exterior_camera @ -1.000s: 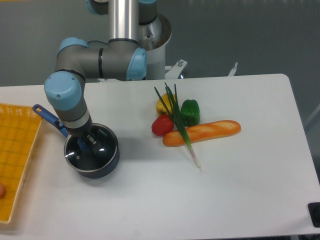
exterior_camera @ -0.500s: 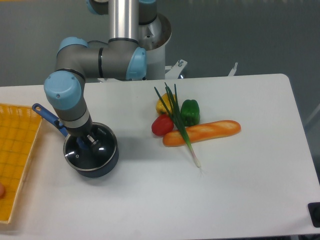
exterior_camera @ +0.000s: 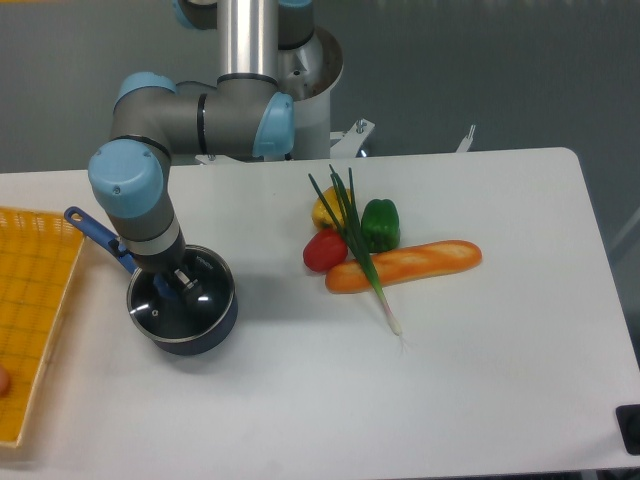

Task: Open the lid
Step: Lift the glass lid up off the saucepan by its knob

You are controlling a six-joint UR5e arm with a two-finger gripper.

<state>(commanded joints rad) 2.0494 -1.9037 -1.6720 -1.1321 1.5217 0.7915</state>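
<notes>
The white worktop (exterior_camera: 480, 350) carries everything, with the saucepan (exterior_camera: 185, 305) as the reference point near its left side. An orange slatted tray (exterior_camera: 35, 300) lies to the left of the saucepan, at the worktop's edge. To the saucepan's right, well apart, lie a baguette (exterior_camera: 405, 265), a spring onion (exterior_camera: 358, 240) across it, a green pepper (exterior_camera: 380, 224), a tomato (exterior_camera: 324, 251) and a yellow pepper (exterior_camera: 324, 210). The lid (exterior_camera: 175, 305) sits on the saucepan. The gripper (exterior_camera: 177, 288) reaches down onto the lid's centre; whether its fingers are clamped on the blue knob cannot be told.
</notes>
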